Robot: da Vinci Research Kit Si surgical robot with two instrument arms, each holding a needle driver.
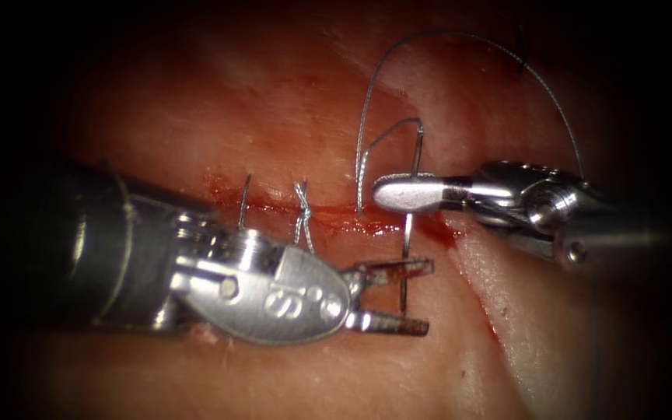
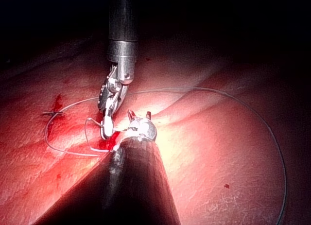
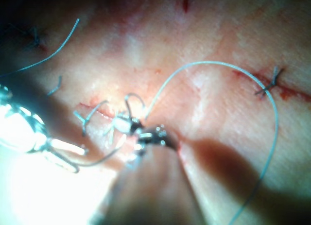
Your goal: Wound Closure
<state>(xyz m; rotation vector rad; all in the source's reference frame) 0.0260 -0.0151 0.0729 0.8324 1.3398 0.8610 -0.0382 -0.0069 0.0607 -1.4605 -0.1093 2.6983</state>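
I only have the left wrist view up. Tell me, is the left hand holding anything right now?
Observer: No. In the endoscope view the left hand is open and holds nothing. Its jaws sit either side of the needle's lower end.
Operator: So what's holding the needle?
Observer: The right hand is shut on it partway along its curve, just above the cut. I cannot tell whether the needle is in the tissue.
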